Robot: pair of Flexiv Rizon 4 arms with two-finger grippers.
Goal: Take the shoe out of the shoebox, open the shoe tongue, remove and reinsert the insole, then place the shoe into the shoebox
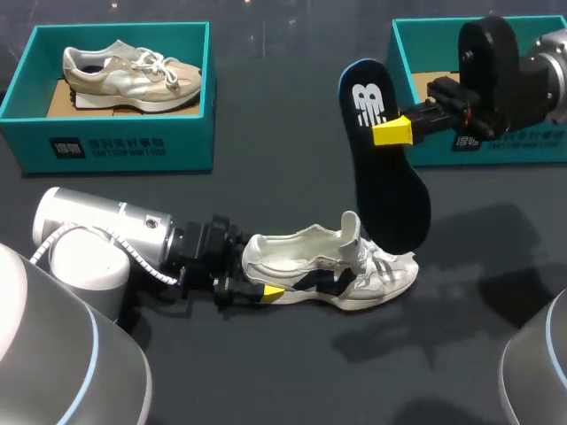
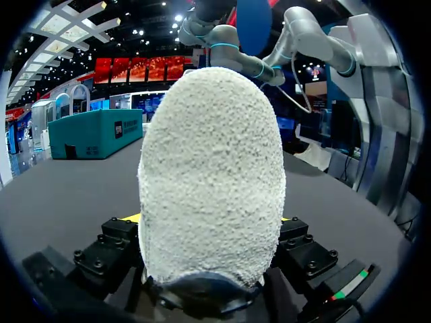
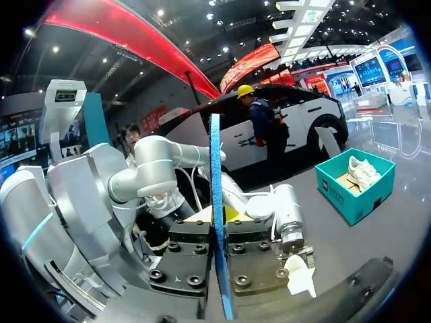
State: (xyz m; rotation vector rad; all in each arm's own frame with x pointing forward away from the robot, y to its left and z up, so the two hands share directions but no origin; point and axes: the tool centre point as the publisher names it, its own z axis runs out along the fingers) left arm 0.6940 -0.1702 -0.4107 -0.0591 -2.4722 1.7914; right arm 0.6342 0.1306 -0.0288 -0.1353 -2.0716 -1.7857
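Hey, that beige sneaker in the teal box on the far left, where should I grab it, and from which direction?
Pinch the heel collar, coming straight down. The beige sneaker seems to sit sole-down with its opening upward, so one finger of the tool can probably go inside and one outside. The walls of the teal box block any sideways approach.

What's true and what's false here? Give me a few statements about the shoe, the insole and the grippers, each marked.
The right gripper holds the insole up off the table. True.
The white shoe sits inside a shoebox. False: it lies on the bare table.
The left gripper is clamped on the white shoe's heel. True.
The left shoebox is empty. False: a beige shoe lies in it.
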